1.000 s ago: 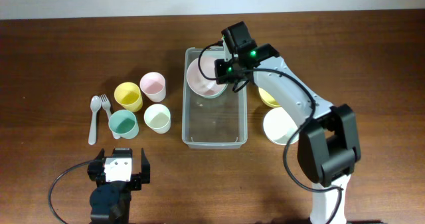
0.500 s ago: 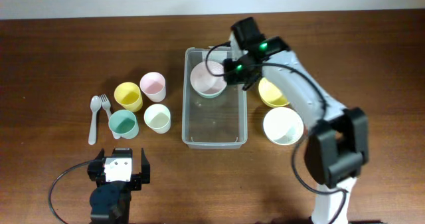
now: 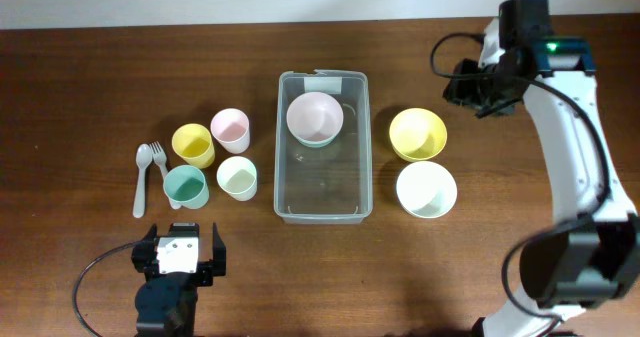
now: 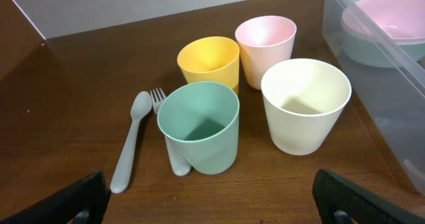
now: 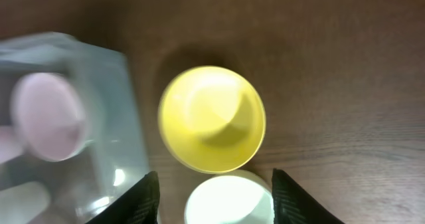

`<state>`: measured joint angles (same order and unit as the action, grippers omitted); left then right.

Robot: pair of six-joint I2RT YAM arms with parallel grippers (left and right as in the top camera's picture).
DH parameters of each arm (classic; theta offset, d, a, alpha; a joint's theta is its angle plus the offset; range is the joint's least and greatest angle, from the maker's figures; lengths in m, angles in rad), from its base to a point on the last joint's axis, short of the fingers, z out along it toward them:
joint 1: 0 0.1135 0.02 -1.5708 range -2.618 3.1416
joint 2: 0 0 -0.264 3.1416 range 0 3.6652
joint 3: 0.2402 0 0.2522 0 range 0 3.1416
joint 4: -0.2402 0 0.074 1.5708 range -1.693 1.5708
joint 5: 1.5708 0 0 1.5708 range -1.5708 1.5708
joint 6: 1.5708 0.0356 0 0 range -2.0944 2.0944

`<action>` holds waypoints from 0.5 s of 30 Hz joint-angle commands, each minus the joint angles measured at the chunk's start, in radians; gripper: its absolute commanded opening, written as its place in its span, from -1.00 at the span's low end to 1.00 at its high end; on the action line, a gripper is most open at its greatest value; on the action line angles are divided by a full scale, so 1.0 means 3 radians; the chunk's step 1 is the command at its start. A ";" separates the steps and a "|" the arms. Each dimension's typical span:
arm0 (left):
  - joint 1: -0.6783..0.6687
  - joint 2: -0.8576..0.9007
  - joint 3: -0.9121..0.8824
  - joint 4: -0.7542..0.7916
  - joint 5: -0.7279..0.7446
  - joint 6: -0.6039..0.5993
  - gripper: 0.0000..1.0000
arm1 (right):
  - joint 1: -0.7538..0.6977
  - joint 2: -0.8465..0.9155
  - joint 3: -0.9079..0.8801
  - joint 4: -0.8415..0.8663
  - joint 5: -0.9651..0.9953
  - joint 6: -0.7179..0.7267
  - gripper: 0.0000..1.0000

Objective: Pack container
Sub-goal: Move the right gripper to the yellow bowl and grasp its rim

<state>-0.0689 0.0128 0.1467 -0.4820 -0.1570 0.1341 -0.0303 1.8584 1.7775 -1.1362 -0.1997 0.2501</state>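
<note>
The brown wooden table (image 3: 100, 67) is carrying the clear rectangular plastic container (image 3: 322, 182) at its centre, which is holding only a pale pink bowl (image 3: 315, 117) nested in a pale green bowl (image 4: 372, 51) at its far end, so packing is looking barely begun. A yellow bowl (image 3: 417, 134) and a white bowl (image 3: 426, 188) are waiting just right of its rim. The right gripper (image 5: 212, 181) is hovering above them, jaws apart and empty. The left gripper (image 3: 181, 249) is resting wide open near the front edge. A yellow cup (image 3: 193, 144), pink cup (image 3: 229, 128), teal cup (image 3: 185, 186), cream cup (image 3: 237, 177), grey spoon (image 3: 141, 182) and grey fork (image 3: 158, 157) are sitting left, and the container's near half is lying free.
</note>
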 commanded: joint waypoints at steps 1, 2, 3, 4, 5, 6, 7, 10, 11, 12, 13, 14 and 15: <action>0.0020 -0.0025 -0.0032 0.0009 0.0023 -0.0028 1.00 | -0.0014 0.0277 -0.0328 0.0192 0.0006 -0.0022 0.00; 0.0020 -0.0025 -0.0032 0.0009 0.0023 -0.0028 1.00 | -0.0017 0.0343 -0.0413 0.0291 0.0005 -0.0020 0.00; 0.0020 -0.0025 -0.0032 0.0009 0.0023 -0.0028 1.00 | -0.0017 0.0394 -0.0468 0.0356 0.0005 -0.0020 0.00; 0.0020 -0.0025 -0.0032 0.0009 0.0023 -0.0029 1.00 | -0.0017 0.0463 -0.0533 0.0436 0.0005 -0.0020 0.00; 0.0020 -0.0025 -0.0032 0.0009 0.0024 -0.0028 1.00 | -0.0017 0.0530 -0.0581 0.0498 0.0005 -0.0022 0.00; 0.0020 -0.0025 -0.0032 0.0009 0.0023 -0.0028 1.00 | -0.0017 0.0582 -0.0615 0.0534 0.0004 -0.0020 0.00; 0.0020 -0.0025 -0.0032 0.0009 0.0023 -0.0029 1.00 | -0.0017 0.0635 -0.0640 0.0557 0.0005 -0.0019 0.00; 0.0020 -0.0025 -0.0032 0.0009 0.0023 -0.0028 1.00 | -0.0061 0.0763 -0.0684 0.0587 0.0005 0.0048 -0.01; 0.0020 -0.0025 -0.0032 0.0009 0.0023 -0.0028 1.00 | -0.0081 0.0792 -0.0697 0.0594 -0.0003 0.0076 -0.05; 0.0020 -0.0025 -0.0032 0.0009 0.0024 -0.0028 1.00 | -0.0100 0.0814 -0.0713 0.0614 -0.0013 0.0079 -0.11; 0.0020 -0.0025 -0.0032 0.0009 0.0023 -0.0028 1.00 | -0.0112 0.0835 -0.0735 0.0636 -0.0023 0.0078 -0.21; 0.0020 -0.0025 -0.0032 0.0009 0.0023 -0.0029 1.00 | -0.0121 0.0856 -0.0750 0.0654 -0.0053 0.0078 -0.31; 0.0022 -0.0025 -0.0032 0.0009 0.0023 -0.0028 1.00 | -0.0128 0.0868 -0.0757 0.0665 -0.0094 0.0070 -0.39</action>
<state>-0.0689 0.0128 0.1467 -0.4816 -0.1570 0.1341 -0.0486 2.1033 1.5623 -0.9478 -0.2039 0.2661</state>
